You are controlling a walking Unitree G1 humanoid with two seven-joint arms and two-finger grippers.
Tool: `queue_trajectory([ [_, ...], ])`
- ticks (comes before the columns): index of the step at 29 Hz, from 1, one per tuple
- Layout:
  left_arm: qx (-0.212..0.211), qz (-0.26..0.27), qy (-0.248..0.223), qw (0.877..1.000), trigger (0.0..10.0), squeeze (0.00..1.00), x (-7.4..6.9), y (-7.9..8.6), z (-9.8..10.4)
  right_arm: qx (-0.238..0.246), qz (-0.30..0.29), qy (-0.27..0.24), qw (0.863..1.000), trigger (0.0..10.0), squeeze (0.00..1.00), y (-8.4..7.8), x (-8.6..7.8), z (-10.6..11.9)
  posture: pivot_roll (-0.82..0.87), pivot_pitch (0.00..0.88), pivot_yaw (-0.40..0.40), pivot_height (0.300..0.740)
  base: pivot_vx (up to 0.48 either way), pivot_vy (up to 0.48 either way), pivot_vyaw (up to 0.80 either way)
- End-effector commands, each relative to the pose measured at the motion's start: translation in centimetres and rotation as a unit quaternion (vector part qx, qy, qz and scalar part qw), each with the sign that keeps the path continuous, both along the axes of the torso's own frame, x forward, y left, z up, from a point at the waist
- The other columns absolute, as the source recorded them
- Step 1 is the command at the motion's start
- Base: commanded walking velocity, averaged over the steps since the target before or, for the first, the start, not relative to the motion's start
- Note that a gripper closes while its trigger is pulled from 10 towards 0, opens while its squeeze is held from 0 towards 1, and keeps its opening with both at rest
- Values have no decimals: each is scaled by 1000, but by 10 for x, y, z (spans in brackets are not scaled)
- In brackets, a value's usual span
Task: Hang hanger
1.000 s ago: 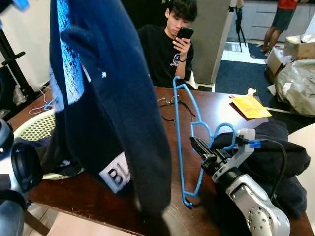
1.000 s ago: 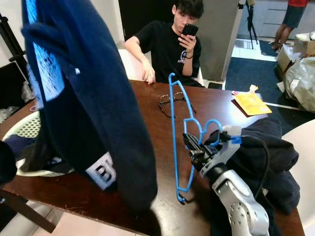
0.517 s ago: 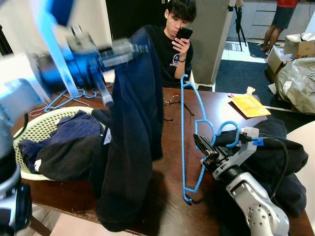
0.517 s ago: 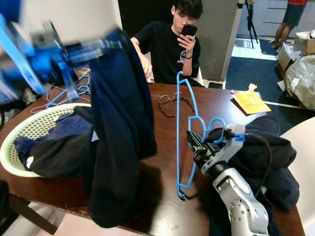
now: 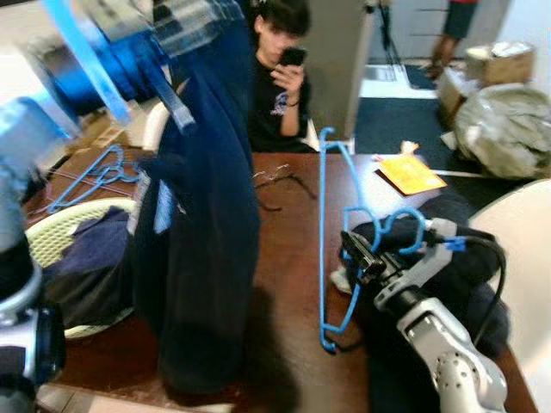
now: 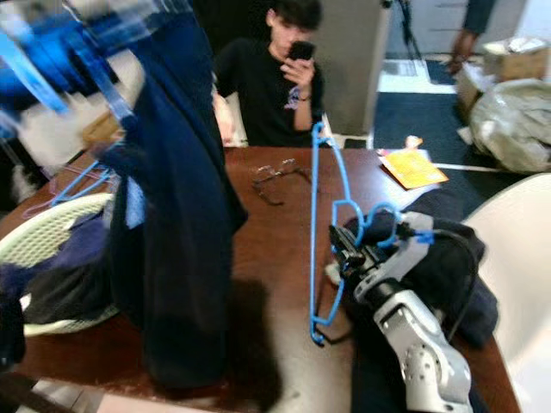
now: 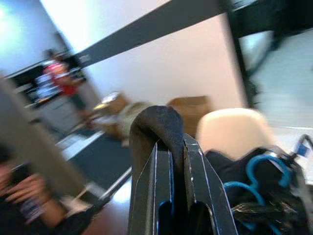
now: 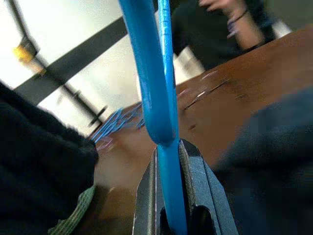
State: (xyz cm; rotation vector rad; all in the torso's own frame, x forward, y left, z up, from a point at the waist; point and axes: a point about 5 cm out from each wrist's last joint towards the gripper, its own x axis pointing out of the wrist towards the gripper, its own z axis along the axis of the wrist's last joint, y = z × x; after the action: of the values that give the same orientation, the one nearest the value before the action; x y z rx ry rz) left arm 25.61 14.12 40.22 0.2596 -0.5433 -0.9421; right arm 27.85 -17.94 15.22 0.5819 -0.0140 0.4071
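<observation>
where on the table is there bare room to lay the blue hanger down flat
The widest bare wood on the table lies between the hanging dark garment and the blue hanger held upright by the right tool, running back toward the glasses. The left side is crowded by the laundry basket, the right by piled dark clothes.

We saw a smooth blue plastic hanger (image 5: 324, 249), a soft matt navy cloth garment (image 5: 202, 224), a glossy dark wooden surface (image 5: 288, 224), a pale perforated plastic basket (image 5: 53, 237), and matt yellow paper (image 5: 408, 173).
</observation>
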Motion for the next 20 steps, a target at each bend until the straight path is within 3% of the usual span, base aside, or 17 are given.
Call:
queue_trajectory([
  [1,-1,-5,-30,1000,0,0,-7,1,5,13,6,4,1000,10000,0,3,-1,-2,59,0,34,740,0,0,-800],
  [2,-14,-20,-33,999,0,0,-8,-2,7,63,6,-16,998,10000,0,-1,0,9,56,0,38,740,0,0,-800],
  [3,-14,-20,-33,999,0,0,-8,-2,7,63,6,-16,998,10000,0,-1,0,9,56,0,38,740,0,0,-800],
  [4,-30,-31,-41,998,0,0,-10,-4,12,112,15,-42,993,10000,0,-2,0,23,56,0,39,740,0,0,-800],
  [5,-30,-31,-41,998,0,0,-10,-4,12,112,15,-42,993,10000,0,-2,0,23,56,0,39,740,0,0,-800],
  [7,-62,-41,-61,995,0,0,-13,-2,29,189,47,-107,975,10000,0,-2,-1,57,53,0,43,740,0,0,-800],
  [8,-62,-41,-61,995,0,0,-13,-2,29,189,47,-107,975,10000,0,-2,-1,57,53,0,43,740,0,0,-800],
  [10,-81,-39,-81,993,0,0,-17,3,43,223,68,-151,961,10000,0,-2,-2,81,50,0,44,740,0,0,-800],
  [13,-87,-39,-88,992,0,0,-18,5,47,232,72,-162,956,10000,0,-3,-3,88,50,0,44,740,0,0,-800],
  [14,-102,-49,-104,988,0,0,-24,8,59,253,75,-184,947,10000,0,-6,-3,102,50,0,43,740,0,0,-800],
  [16,-102,-49,-104,988,0,0,-24,8,59,253,75,-184,947,10000,0,-6,-3,102,50,0,43,740,0,0,-800],
  [17,-131,-62,-132,981,0,0,-35,13,78,272,74,-212,936,10000,0,-11,-2,121,53,0,42,740,0,0,-800],
  [20,-148,-65,-143,976,0,0,-39,16,87,272,70,-219,934,10000,0,-14,-1,127,55,0,42,740,0,0,-800],
])
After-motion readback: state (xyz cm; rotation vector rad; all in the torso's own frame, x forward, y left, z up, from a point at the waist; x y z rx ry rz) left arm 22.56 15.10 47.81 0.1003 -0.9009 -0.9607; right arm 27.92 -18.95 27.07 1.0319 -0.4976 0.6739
